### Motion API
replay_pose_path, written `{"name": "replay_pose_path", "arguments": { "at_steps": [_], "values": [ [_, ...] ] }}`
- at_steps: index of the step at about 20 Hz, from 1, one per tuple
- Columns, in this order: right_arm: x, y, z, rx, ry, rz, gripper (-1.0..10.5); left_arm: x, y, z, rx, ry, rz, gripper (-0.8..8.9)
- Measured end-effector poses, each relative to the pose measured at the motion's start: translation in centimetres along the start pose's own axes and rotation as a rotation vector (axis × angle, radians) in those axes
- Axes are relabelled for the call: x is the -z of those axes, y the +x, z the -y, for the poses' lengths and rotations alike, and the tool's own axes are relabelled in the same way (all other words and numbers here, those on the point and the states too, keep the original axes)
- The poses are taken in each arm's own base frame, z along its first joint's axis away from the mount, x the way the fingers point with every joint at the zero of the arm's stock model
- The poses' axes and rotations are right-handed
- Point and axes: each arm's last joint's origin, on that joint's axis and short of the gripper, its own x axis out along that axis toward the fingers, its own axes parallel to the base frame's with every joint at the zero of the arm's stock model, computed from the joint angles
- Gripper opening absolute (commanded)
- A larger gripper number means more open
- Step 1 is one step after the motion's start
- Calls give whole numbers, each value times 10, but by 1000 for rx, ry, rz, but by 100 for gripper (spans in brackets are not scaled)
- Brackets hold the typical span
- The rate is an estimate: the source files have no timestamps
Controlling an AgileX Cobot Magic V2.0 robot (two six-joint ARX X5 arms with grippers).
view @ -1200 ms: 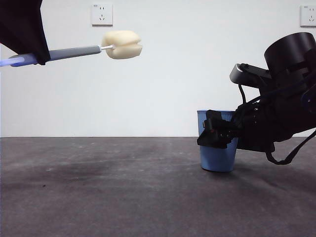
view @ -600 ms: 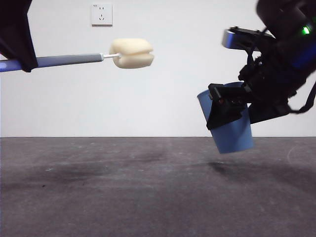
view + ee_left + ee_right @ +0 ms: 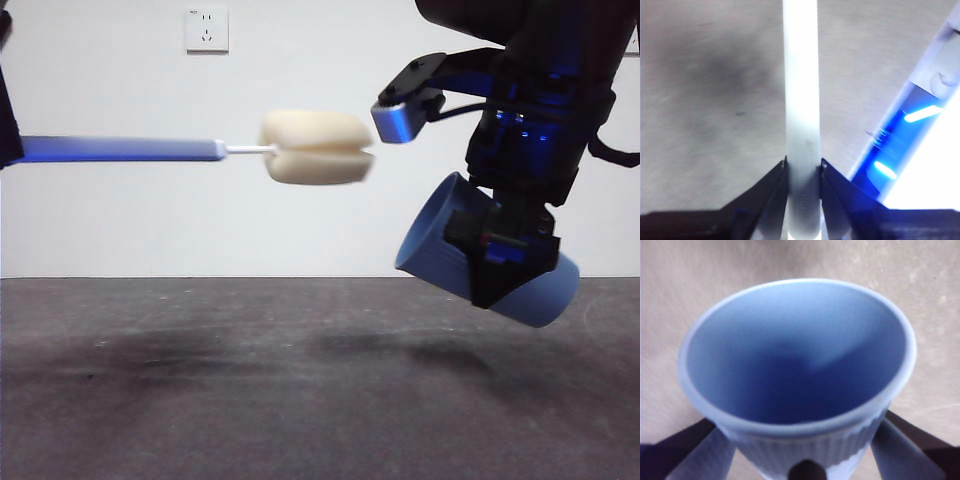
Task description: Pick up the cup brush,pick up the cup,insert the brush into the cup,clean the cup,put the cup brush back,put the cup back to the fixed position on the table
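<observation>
The cup brush point(image 3: 200, 150) is held level in the air, its pale-yellow sponge head point(image 3: 317, 148) pointing right. My left gripper point(image 3: 803, 167) is shut on its grey handle point(image 3: 801, 100), at the front view's left edge. The blue cup point(image 3: 445, 252) hangs above the table point(image 3: 250, 380) at the right, tilted with its mouth toward the sponge, a short gap between them. My right gripper point(image 3: 505, 260) is shut on the cup's ribbed wall. The right wrist view looks into the empty cup point(image 3: 795, 365).
A white wall with a socket point(image 3: 206, 29) stands behind the table. The right arm's dark body point(image 3: 540, 90) fills the upper right. Soft shadows lie on the table under the brush and the cup.
My right gripper lifted the cup off the table and tipped its mouth to the left. The brush moved right and lower, so the sponge is nearer the cup's mouth.
</observation>
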Motion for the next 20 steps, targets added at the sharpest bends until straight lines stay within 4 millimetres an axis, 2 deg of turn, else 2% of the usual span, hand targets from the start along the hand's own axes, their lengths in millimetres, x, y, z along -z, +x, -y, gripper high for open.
{"name": "replay_pose_path", "arguments": {
  "at_steps": [6,14,20],
  "values": [
    [1,-1,2,46,-115,-51,-13,-10,20,7,53,53,-72,-9],
    [-5,-7,-7,65,-319,-52,-13,-22,47,5,87,65,-120,-8],
    [-11,-13,-16,59,-414,-24,-13,-34,53,16,121,111,-43,-9]
  ]
}}
